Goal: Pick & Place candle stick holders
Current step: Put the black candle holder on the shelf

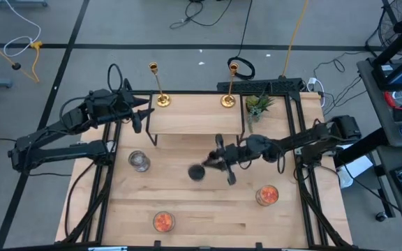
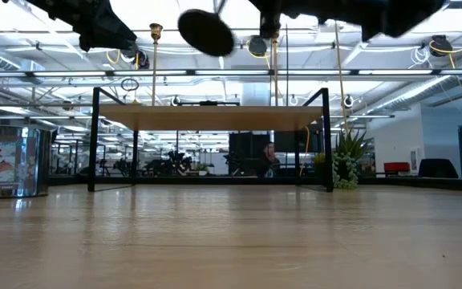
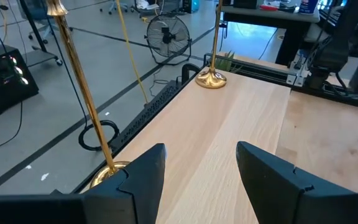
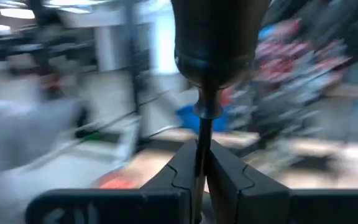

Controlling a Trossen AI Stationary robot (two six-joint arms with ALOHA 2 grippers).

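Note:
Two slim gold candlesticks [image 1: 161, 97] [image 1: 229, 97] stand by their round bases on a raised wooden shelf [image 1: 197, 115] at the table's far side; both show in the left wrist view [image 3: 73, 87] [image 3: 212, 76]. My left gripper [image 1: 143, 115] [image 3: 201, 168] is open and empty at the shelf's left end, next to the left candlestick. My right gripper [image 1: 213, 166] [image 4: 202, 168] is shut on the shorter black candle holder [image 1: 199, 171] above the table's middle. The holder's round base [image 2: 205, 32] shows high in the low view. My right gripper pinches the black candle holder's thin stem [image 4: 202, 140] between its two fingers [image 4: 232, 171]. The fingers come roughly level from the table's right and lie across the stem. The holder is lifted clear of the table and tilted, its base [image 1: 196, 172] toward the table's left.
A small green potted plant [image 1: 257, 104] stands at the shelf's right end. A clear glass [image 1: 139, 162] and two glass jars with orange contents [image 1: 267, 195] [image 1: 162, 222] stand on the table. The shelf's black legs [image 2: 95, 140] [image 2: 327, 140] stand on the tabletop.

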